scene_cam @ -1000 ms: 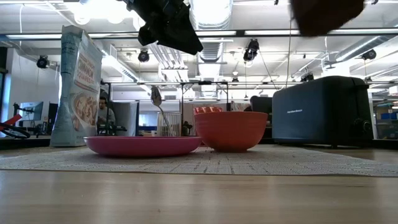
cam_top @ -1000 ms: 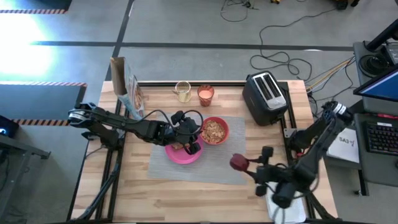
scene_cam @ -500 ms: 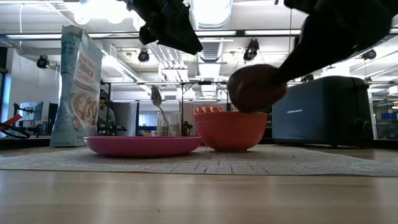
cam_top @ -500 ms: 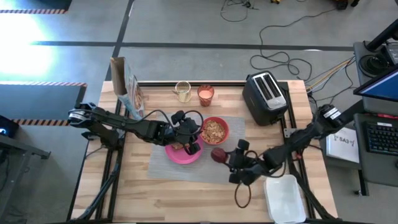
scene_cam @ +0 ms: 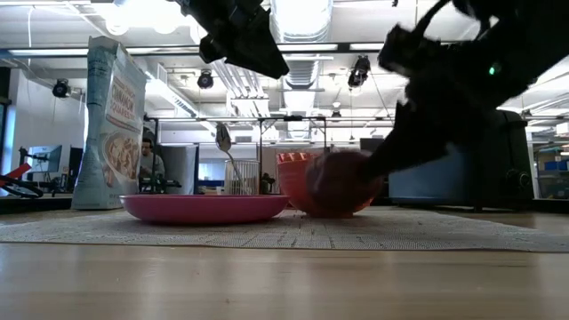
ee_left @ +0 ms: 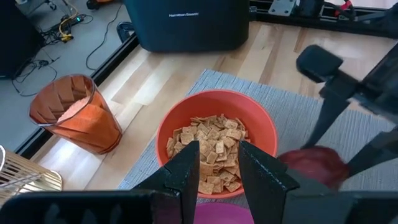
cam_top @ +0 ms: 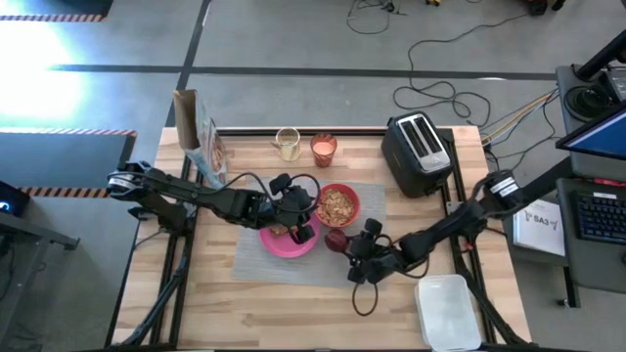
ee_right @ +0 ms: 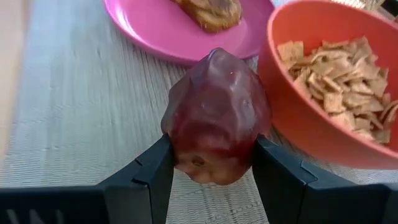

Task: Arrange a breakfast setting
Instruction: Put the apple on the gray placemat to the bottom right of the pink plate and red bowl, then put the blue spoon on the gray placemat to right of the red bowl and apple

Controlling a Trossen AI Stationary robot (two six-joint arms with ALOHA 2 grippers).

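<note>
A grey woven placemat carries a pink plate with a toast slice on it, and a red bowl of cereal. My right gripper is shut on a dark red round fruit, low over the placemat at the bowl's near side. My left gripper hangs open well above the plate, nothing between its fingers. The glass of orange drink stands beyond the mat. A metal spoon shows upright behind the plate. My right gripper pinches the fruit between its two fingers, one on each of two opposite sides. The fingers come slanting down from the table's right and near side. The fruit sticks out past the fingertips; whether its underside touches the placemat, I cannot tell.
A black toaster stands at the far right and a cereal box at the far left. A gold wire utensil holder is beside the orange glass. A white tray lies near the right front corner.
My right gripper has carried the fruit toward the table's left edge and down, from over the mat's right near corner to the bowl's near side, rolling its wrist on the way. It stays shut on the fruit.
</note>
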